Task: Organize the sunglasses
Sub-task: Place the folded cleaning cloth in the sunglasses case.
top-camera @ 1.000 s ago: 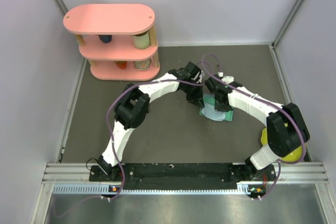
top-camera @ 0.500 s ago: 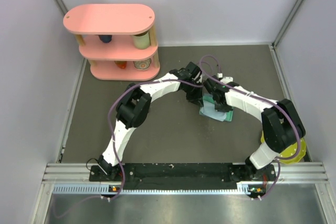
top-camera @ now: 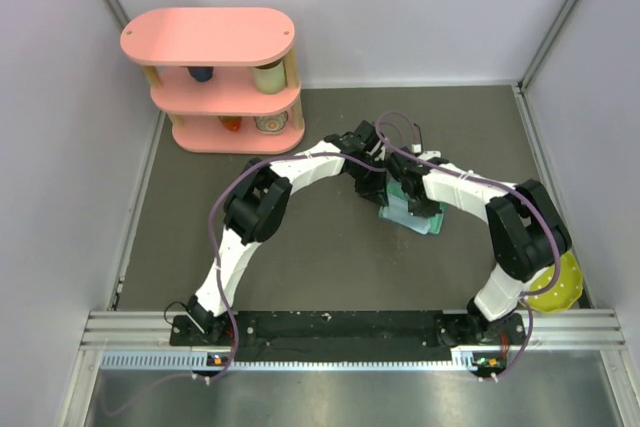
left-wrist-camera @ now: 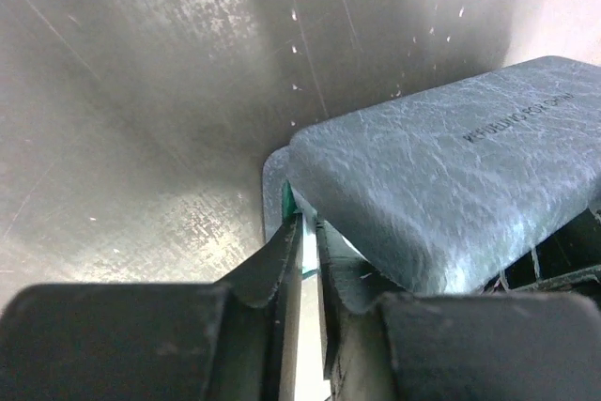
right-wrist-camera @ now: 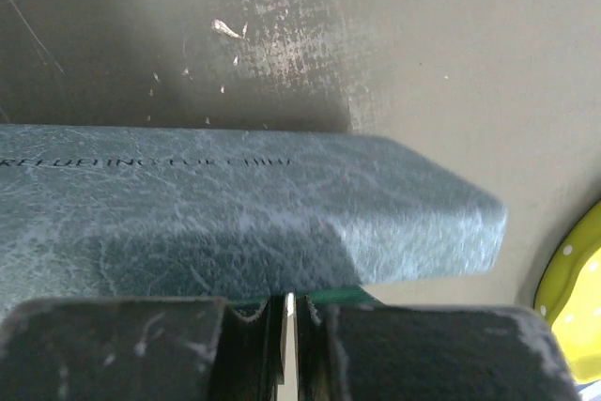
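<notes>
Right arm (top-camera: 470, 187) drawn inward, case (left-wrist-camera: 451, 176) lettering, seemingly embossed, wrist views only

- Bench (top-camera: 330, 267): dark grey surface, scuffed and speckled.
- Far left: pink shelf unit (top-camera: 210, 37) with three tiers, small cups on the lower two.
- Mid bench, ahead of me: grey-blue case (left-wrist-camera: 451, 176), embossed lettering on top.
- Near right: yellow-green dotted dish (top-camera: 555, 287), partly hidden behind my right arm (top-camera: 520, 237).

The case (left-wrist-camera: 451, 176) is grey-blue, crazed with pale scratches, with green at its lip. The shelf (top-camera: 210, 37) is pink, the table (top-camera: 330, 267) dark grey, the bowl (right-wrist-camera: 575, 288) yellow with white dots, and the left gripper (left-wrist-camera: 308, 232) black.
</notes>
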Motion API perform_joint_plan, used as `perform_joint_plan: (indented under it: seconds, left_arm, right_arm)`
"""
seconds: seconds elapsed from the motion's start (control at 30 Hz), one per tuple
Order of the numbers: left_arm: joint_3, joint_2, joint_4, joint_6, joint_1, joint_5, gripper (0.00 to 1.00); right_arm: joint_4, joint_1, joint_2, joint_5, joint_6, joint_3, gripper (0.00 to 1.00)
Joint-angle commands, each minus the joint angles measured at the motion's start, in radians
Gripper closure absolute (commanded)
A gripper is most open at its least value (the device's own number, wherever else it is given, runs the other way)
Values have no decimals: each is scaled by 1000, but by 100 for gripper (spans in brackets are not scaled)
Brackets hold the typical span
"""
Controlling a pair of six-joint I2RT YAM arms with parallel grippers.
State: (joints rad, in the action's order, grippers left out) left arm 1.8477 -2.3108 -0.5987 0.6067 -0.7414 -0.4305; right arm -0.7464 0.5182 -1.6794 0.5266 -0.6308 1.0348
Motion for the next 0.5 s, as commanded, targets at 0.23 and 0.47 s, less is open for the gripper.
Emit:
perform_joint_plan:
  seconds: [0.23, 0.47]
  left_arm:
    - [24, 27, 17, -21, -6, -13, 64]
    - [22, 50, 25, -10, -7, -11, 62]
  right_arm:
    - [7, -14, -28, 55, 10, 4, 100]
    - [7, -15, -34, 55, 16, -2, 100]
